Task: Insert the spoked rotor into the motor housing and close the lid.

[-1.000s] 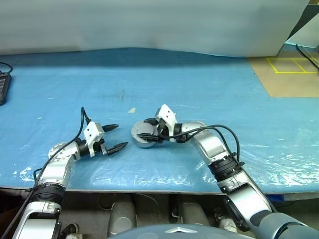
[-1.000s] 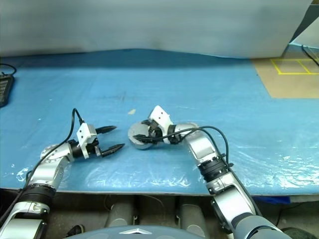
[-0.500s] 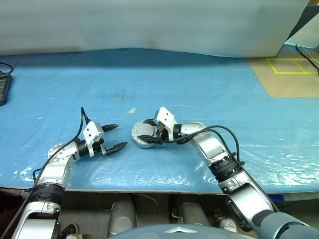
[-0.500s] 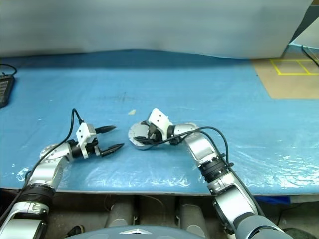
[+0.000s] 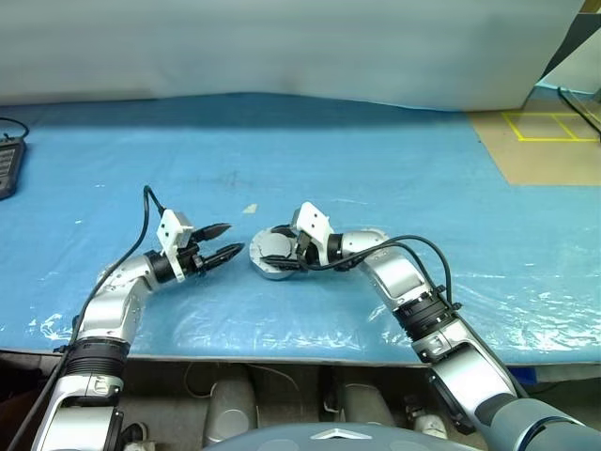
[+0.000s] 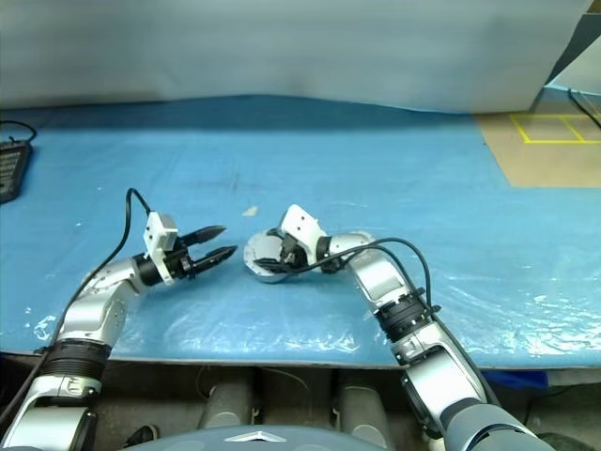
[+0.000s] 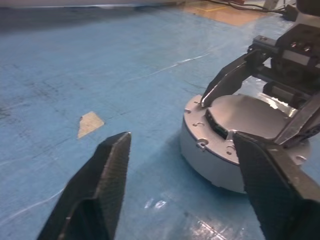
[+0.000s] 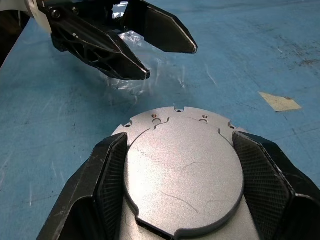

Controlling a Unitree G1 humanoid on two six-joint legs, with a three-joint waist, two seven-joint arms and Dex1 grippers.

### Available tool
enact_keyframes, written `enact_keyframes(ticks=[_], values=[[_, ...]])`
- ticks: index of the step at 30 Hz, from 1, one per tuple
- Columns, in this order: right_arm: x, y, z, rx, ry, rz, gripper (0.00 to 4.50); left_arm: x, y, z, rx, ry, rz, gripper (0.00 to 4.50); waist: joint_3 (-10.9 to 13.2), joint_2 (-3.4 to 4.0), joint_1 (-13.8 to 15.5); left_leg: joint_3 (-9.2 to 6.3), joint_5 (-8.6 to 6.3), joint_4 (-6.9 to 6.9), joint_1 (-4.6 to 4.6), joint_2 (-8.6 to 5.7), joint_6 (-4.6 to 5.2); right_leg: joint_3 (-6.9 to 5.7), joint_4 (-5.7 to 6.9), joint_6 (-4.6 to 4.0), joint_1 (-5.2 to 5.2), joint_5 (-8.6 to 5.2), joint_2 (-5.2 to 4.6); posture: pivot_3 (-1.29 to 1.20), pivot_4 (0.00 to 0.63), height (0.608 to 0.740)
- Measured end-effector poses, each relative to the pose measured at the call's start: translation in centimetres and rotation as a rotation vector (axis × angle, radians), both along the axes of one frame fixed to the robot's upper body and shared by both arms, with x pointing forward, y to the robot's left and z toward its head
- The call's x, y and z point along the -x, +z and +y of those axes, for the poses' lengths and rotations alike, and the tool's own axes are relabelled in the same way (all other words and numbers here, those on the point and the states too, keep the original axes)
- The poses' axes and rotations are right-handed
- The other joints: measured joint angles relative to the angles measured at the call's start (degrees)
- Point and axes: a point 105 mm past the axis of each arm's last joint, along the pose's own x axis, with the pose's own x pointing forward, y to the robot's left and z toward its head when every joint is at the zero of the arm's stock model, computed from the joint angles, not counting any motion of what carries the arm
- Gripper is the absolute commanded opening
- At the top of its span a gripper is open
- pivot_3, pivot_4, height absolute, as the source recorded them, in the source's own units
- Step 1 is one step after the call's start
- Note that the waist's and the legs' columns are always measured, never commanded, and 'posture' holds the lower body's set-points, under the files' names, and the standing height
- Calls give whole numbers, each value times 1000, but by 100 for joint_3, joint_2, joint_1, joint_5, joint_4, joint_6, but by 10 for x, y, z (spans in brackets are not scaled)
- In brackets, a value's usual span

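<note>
The motor housing point(image 7: 210, 160), a short round grey cup, sits on the blue sheet in front of me. The smooth grey lid point(image 8: 182, 175) lies on top of it, with a dark gap showing at one edge point(image 7: 219, 127). My right gripper point(image 5: 274, 252) is shut on the lid, one black finger point(image 8: 112, 165) on each side of the disc. My left gripper point(image 5: 233, 239) hovers just left of the housing, pointing at it, open with nothing between its fingers point(image 7: 107, 165). The spoked rotor is hidden.
A blue plastic sheet point(image 5: 394, 169) covers the table up to its front edge. A small tan scrap point(image 5: 248, 209) lies behind the housing. A dark device point(image 5: 7, 164) sits at the far left edge. A tan surface with yellow tape point(image 5: 549, 141) is at the back right.
My left gripper has risen and shifted right toward the housing, and its fingers have drawn closer together. The right gripper and lid have stayed put.
</note>
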Motion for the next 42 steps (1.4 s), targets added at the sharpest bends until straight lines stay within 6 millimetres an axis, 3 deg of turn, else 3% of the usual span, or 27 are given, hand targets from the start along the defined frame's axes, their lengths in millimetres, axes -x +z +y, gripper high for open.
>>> enact_keyframes(ticks=[6,7,20,29,33,34,42], values=[[0,0,0,1,-1,-2,2967,3,-1,-2,-2,-27,3,105,0,0,0,-4,0,-1,0,-1,0,0,-5,1,0,-1,0,0,150,740],[0,0,0,1,-1,-3,2967,3,-1,-3,-3,-34,4,20,0,0,1,-4,0,-2,0,-1,0,0,-5,1,0,-1,0,0,150,740],[-1,0,-1,1,-4,-12,2967,1,-8,-25,-60,-122,-1,20,0,0,0,-8,0,-8,0,-2,0,1,-13,3,0,-2,-1,0,150,740],[-1,0,-1,3,-6,-17,2967,1,-13,-27,-104,-134,-14,20,-1,1,3,-9,0,-13,0,-3,1,1,-18,4,0,-2,-2,0,150,740],[-3,0,-5,21,-9,-20,4315,2,-13,-28,-111,-141,-23,0,-3,5,9,-10,0,-15,0,-4,1,1,-27,6,4,-4,-3,0,150,740],[-4,0,-7,26,-15,-20,4454,2,-13,-28,-112,-142,-25,0,-6,6,10,-10,0,-17,0,-4,1,1,-33,6,7,-4,-3,0,150,740],[-1,6,-13,2,-22,1,4454,3,-13,-29,-111,-145,-30,0,-11,11,19,-2,0,-46,-12,-5,1,0,-55,5,4,-3,-2,0,150,740]])
